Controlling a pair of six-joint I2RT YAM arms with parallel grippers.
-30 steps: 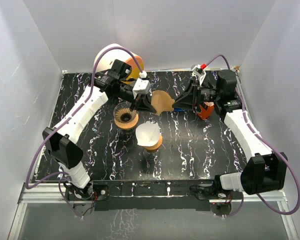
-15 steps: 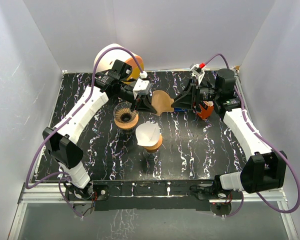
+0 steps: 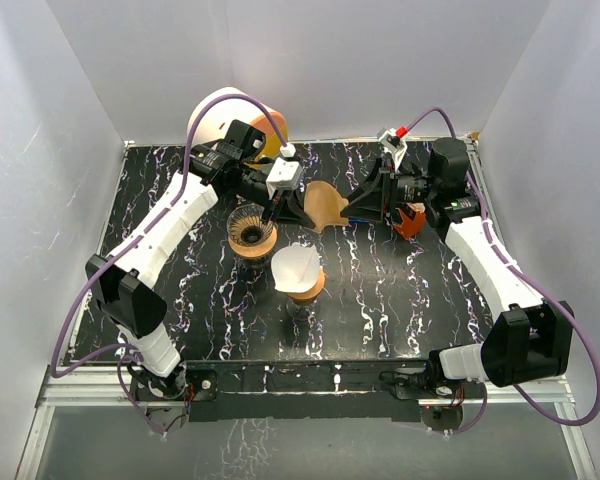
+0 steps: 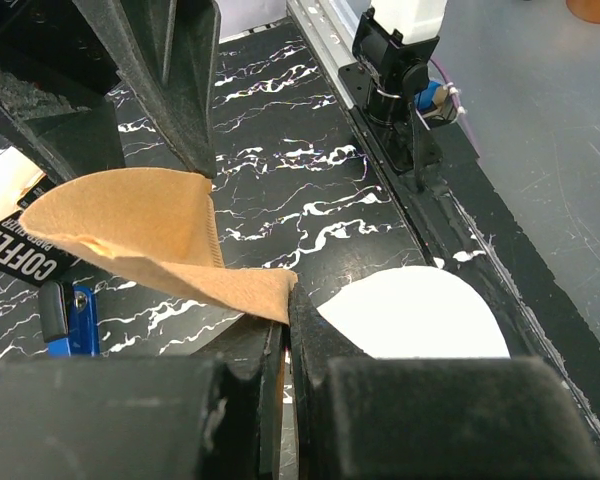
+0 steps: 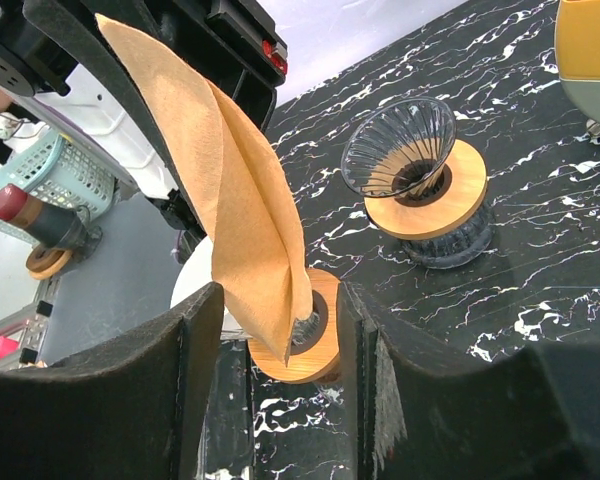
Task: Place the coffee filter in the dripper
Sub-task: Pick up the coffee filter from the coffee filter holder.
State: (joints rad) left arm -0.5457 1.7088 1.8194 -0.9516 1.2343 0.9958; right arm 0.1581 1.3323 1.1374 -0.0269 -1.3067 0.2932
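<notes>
Coffee filter [image 3: 325, 205] of brown paper is held up in the air above the far middle of the black marbled table [image 3: 400, 300], stretched between the two grippers.

The left gripper [image 4: 286, 330] reaches in from the left. Its fingers are clenched on one lower corner of the coffee filter, and the left wrist view shows the paper running into the thin slit between them.

The right gripper [image 5: 278, 310] comes in from the right, its fingers spread apart. In the right wrist view the folded paper hangs down into the gap between them, close against the left-hand finger [image 5: 195, 380] and clear of the other. No pinch can be seen there.

The paper is partly folded, standing roughly on edge and flaring wider toward the top.

An empty glass dripper [image 3: 250, 232] on a round wooden base stands on the table below and to the left of the coffee filter, near the left arm. Nothing lies in its ribbed cone. A second dripper [image 3: 302, 285], also on a wooden base, stands nearer the arm bases and already carries a white filter [image 3: 296, 262].

A large white and orange cylinder [image 3: 230, 115] rests at the far left corner. A small orange object [image 3: 410, 222] sits on the table beneath the right arm's wrist. The left wrist view also shows a packet printed with the word COFFEE [image 4: 20, 255], lying beneath the brown paper.
</notes>
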